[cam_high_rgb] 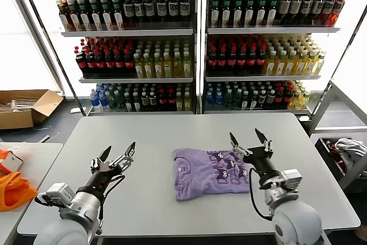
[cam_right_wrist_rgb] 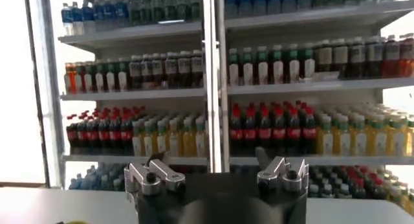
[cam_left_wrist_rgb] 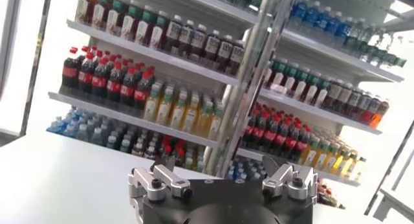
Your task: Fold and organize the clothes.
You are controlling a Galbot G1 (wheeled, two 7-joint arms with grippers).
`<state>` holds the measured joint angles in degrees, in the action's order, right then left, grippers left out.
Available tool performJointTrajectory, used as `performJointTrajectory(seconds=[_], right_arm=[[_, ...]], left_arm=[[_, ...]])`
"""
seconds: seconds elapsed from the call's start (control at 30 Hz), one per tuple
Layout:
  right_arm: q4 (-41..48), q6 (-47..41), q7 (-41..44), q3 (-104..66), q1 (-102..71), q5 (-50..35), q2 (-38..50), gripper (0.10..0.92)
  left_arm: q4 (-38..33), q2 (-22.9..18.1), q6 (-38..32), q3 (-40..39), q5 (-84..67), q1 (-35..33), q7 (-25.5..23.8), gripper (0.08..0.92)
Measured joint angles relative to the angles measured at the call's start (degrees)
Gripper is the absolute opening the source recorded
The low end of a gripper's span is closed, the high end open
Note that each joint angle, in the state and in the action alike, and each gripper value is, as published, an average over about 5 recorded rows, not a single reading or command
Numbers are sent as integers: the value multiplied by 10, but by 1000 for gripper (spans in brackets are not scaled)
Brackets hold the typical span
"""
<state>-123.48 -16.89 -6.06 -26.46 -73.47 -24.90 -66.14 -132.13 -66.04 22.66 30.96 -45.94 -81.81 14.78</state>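
A lavender T-shirt (cam_high_rgb: 207, 171) with dark purple prints lies folded into a rough rectangle on the grey table (cam_high_rgb: 172, 136), right of centre. My right gripper (cam_high_rgb: 248, 136) is raised at the shirt's right edge, open and empty, fingers pointing up and away. My left gripper (cam_high_rgb: 118, 152) hovers open and empty over the left part of the table, well clear of the shirt. Both wrist views look out at the drink shelves: the left gripper (cam_left_wrist_rgb: 218, 168) and the right gripper (cam_right_wrist_rgb: 206, 162) show spread fingers with nothing between them.
Shelves of bottled drinks (cam_high_rgb: 195, 44) stand behind the table. An orange bag (cam_high_rgb: 14, 190) lies on a side table at the left. A cardboard box (cam_high_rgb: 26, 107) sits on the floor at the far left, and a bin with cloth (cam_high_rgb: 344, 153) at the right.
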Motion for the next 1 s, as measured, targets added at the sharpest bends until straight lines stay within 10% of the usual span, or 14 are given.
performJointTrajectory(seconds=[1.0], right_arm=[[-38,116,125,-260,-238,36,-65,823]], left_arm=[[-16,-17,-21,74,91,-79,-133,823]])
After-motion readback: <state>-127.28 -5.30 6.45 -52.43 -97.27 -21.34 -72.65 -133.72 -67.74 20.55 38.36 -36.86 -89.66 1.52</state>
